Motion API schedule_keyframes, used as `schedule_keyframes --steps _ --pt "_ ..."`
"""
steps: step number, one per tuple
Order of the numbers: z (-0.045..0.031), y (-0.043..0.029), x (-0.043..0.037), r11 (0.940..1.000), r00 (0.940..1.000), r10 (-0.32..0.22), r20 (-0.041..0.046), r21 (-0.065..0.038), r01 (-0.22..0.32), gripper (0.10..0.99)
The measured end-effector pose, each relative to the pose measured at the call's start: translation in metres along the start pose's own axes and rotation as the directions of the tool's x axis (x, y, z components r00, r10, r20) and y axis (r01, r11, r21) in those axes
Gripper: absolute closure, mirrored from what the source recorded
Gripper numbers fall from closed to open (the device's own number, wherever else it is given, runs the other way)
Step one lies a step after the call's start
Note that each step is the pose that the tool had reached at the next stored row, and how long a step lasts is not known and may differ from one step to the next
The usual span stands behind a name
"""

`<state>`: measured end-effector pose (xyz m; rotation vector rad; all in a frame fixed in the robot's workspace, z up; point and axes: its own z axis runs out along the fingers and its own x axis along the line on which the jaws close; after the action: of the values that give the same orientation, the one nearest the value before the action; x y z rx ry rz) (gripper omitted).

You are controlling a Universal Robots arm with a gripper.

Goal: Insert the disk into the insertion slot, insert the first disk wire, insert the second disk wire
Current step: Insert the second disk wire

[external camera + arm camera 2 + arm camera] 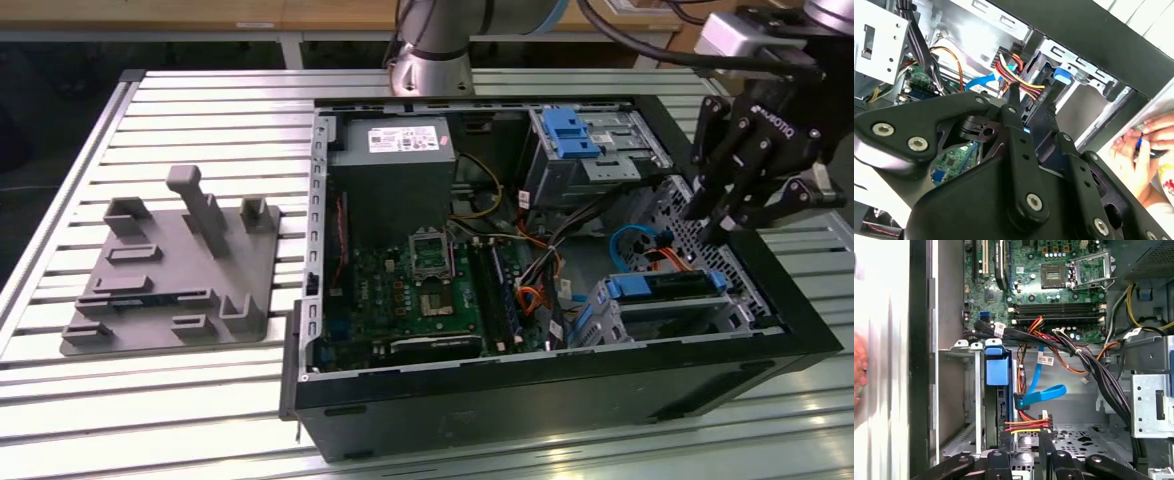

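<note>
Above the open computer case (pixel 534 400), at the exterior view's right, the gripper (pixel 714 225) hangs over the drive bay. Its fingers stand a little apart and hold nothing; in the second wrist view the gripper (pixel 1031 100) shows a narrow gap between two straight black fingers (pixel 1016 130).

Below it, the disk (pixel 663 285) sits inside the insertion slot (pixel 674 322), with its blue carrier showing at the edges. In the first wrist view the disk (pixel 996 372) stands edge-on between the walls of the insertion slot (pixel 961 390), just beyond the gripper (pixel 1027 440).

The second disk wire (pixel 1046 394) curls in a flat blue loop beside the disk, and its dark plug lies against the disk's end. Whether the plug is fully seated cannot be told. The same blue cable (pixel 627 240) arcs up from the bay in the exterior view.

The first disk wire (pixel 1026 426), a red and yellow bundle, runs across just past the fingertips toward the disk's end. In the second wrist view this bundle (pixel 1021 75) passes behind the fingertips.

A grey fixture (pixel 174 275) rests on the slatted table (pixel 200 100), well apart from the case. A person's hand (pixel 1136 150) is seen outside the case wall in the second wrist view.
</note>
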<state>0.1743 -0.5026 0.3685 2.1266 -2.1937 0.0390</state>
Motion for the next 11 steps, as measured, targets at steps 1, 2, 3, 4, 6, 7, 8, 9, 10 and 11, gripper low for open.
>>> schedule_keyframes --steps 1,2,3,4,6,7,8,9,10,11 --pt "-0.001 0.0008 -0.0021 1.0 0.9999 0.001 -0.0108 0.0 -0.001 0.725" --pt "-0.0016 0.0023 -0.0036 1.0 0.9998 0.001 -0.0195 0.001 -0.001 0.725" --pt "-0.0017 0.0053 -0.0045 1.0 0.9996 0.001 -0.0269 0.001 -0.001 0.725" --pt "-0.0018 0.0082 -0.0055 1.0 0.9994 0.001 -0.0346 0.001 -0.001 0.725" --pt "-0.0016 0.0147 -0.0077 1.0 0.999 0.002 -0.0454 0.001 -0.002 0.725" --pt "-0.0016 0.0184 -0.0088 1.0 0.9987 0.002 -0.0505 0.001 -0.002 0.725" --pt "-0.0015 0.0215 -0.0097 1.0 0.9985 0.002 -0.0546 0.002 -0.002 0.725" --pt "-0.0014 0.0252 -0.0109 1.0 0.9982 0.003 -0.0596 0.002 -0.003 0.725" --pt "-0.0014 0.0277 -0.0115 1.0 0.9979 0.003 -0.0651 0.002 -0.002 0.725" --pt "-0.0014 0.0288 -0.0116 1.0 0.9973 -0.001 -0.073 0.003 0.001 0.725"
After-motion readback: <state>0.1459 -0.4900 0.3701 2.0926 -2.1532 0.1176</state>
